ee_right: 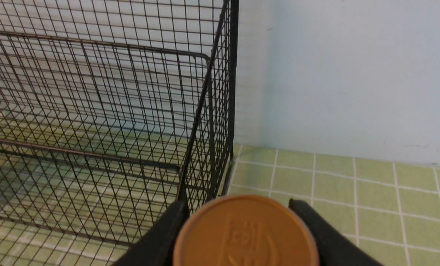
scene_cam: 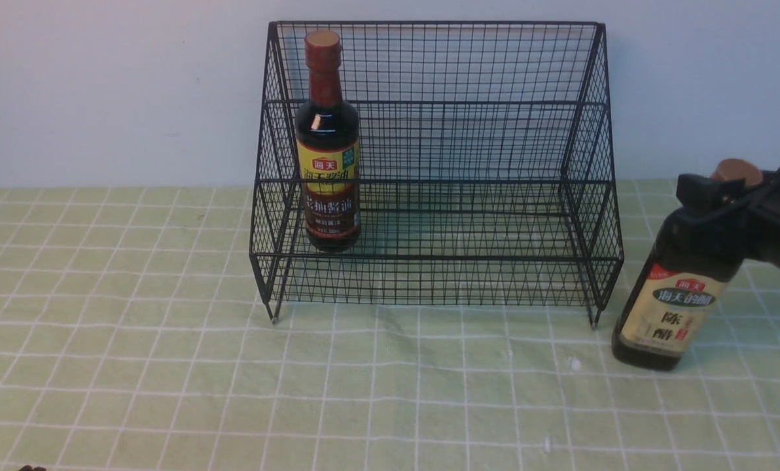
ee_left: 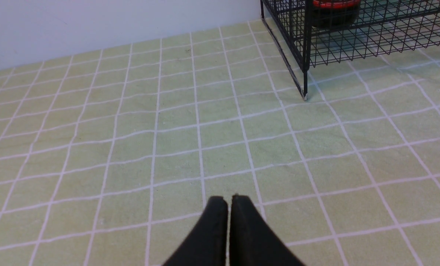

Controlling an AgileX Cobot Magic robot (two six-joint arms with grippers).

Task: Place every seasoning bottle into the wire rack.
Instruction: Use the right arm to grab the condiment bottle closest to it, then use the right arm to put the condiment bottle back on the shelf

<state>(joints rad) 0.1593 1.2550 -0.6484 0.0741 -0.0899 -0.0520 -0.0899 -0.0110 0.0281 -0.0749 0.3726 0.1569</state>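
The black wire rack [scene_cam: 442, 258] stands at the back middle of the table. The slim bottle with the red neck wrap [scene_cam: 328, 150] stands upright at the left end of the rack's lower tier; its base shows in the left wrist view [ee_left: 334, 16]. My right gripper [scene_cam: 717, 196] is shut on the neck of the wider tan-capped bottle [scene_cam: 674, 314], which tilts just right of the rack, outside it. Its cap [ee_right: 246, 236] sits between my right gripper's [ee_right: 238, 207] fingers. My left gripper [ee_left: 229, 201] is shut and empty, low over the cloth, left of the rack [ee_left: 305, 55].
A green checked cloth [scene_cam: 167, 366] covers the table, with a pale wall behind. The rack's right side wall [ee_right: 205, 111] stands close beside the held bottle. The rest of both tiers holds nothing.
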